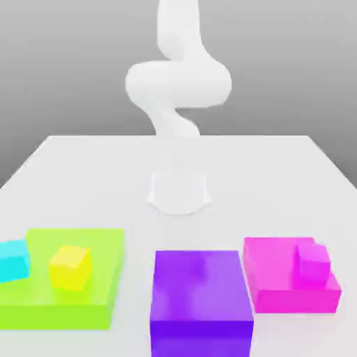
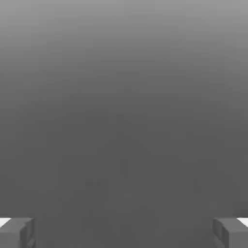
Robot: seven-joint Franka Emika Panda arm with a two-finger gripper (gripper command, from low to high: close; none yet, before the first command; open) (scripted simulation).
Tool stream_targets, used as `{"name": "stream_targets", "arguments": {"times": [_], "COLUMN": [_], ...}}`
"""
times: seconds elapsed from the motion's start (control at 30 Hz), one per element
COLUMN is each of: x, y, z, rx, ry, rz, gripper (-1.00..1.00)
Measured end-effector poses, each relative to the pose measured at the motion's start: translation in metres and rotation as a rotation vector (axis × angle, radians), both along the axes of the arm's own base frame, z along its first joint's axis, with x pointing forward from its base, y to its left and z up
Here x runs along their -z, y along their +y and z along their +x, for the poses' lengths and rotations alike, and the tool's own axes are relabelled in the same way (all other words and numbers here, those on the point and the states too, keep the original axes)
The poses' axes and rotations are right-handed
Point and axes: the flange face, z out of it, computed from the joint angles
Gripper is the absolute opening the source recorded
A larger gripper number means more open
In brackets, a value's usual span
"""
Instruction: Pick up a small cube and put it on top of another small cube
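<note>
Wide-open grip, cubes still to be stacked

From where I stand, the gripper (image 2: 124, 233) has its two fingers spread wide with nothing between them. The yellow cube (image 1: 70, 268) sits on the green block (image 1: 59, 315), near the cyan cube (image 1: 12, 261), over at the exterior view's left; the magenta cube (image 1: 314, 263) rests on the pink block (image 1: 296, 301) at the exterior view's right. Which one is meant to be lifted, I can't tell. If it's the yellow or the cyan, a wide finger coming down could knock the neighbour, they're that close. The magenta one sits by its block's edge, so a sideways nudge might tip it off. And a stack set down off-centre would likely topple, the cubes being so small.
</note>
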Motion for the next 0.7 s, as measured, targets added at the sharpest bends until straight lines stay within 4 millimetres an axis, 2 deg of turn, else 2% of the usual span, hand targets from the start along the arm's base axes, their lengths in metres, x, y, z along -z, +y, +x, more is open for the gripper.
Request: {"name": "stream_targets", "arguments": {"times": [0.17,0.37,0.53,0.7], "x": [0.048,0.117,0.186,0.262], "y": [0.033,0.082,0.129,0.184], "z": [0.060,0.118,0.153,0.172], "rx": [-0.154,-0.340,-0.499,-0.671], "ry": [0.105,0.223,0.316,0.404], "rz": [-0.063,-0.140,-0.205,-0.275], "gripper": [0.00,0.00,0.00,0.00]}}
